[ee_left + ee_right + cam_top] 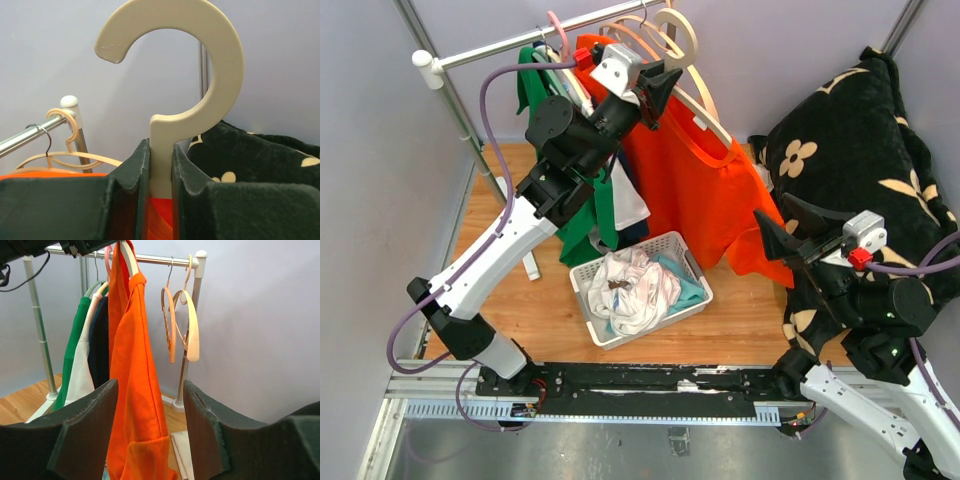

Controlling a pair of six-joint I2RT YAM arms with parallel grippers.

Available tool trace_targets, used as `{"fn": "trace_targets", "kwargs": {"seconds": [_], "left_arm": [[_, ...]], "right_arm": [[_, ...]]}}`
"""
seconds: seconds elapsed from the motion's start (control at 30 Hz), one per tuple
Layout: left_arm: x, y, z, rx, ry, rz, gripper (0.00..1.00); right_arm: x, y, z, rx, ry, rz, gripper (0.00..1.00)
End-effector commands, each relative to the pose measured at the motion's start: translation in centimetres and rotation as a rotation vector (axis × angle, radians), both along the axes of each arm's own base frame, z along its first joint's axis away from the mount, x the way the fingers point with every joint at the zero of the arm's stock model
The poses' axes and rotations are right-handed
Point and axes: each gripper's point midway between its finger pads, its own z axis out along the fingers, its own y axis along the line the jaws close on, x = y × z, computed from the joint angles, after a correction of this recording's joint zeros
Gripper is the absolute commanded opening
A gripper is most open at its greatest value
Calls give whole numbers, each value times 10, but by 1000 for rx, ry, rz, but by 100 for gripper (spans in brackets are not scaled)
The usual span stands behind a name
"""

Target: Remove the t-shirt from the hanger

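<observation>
Left wrist alone shows left end effector [160,150] pinching the hanger [220,55] neck — right end effector [150,390] agape, empty.

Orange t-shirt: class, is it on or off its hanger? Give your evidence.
On. The orange t-shirt hangs from the cream hanger, whose arms run through its neck opening; the left tool clamps the hanger's stem.
</observation>
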Motion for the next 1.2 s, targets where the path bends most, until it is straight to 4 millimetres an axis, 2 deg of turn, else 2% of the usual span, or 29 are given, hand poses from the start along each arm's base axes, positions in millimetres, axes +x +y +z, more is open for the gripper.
{"fn": "trace_targets", "kwargs": {"seconds": [0.0,0.13,0.23,0.4,0.57,0.8,0.9,1.0,1.17], "left_arm": [[-6,10,27,-55,-42,-16,0],[-2,14,29,-63,-37,-11,0],[-1,15,31,-69,-37,-10,0],[4,21,35,-89,-30,5,0],[10,29,40,-121,-16,22,0],[10,44,49,-180,-3,29,0],[6,49,54,-204,-7,24,1],[1,56,59,-228,-16,19,0],[-8,65,66,-242,-27,15,1]], "right_arm": [[5,-5,-12,-27,28,-40,54],[7,-5,-20,-38,45,-43,48],[9,-6,-27,-43,60,-55,37],[11,-7,-37,-52,87,-67,14],[18,-12,-57,-32,142,-111,2],[36,-37,-101,104,259,-273,1],[43,-34,-119,102,301,-291,1],[50,-36,-131,98,336,-333,1],[55,-40,-140,110,347,-373,1]]}}
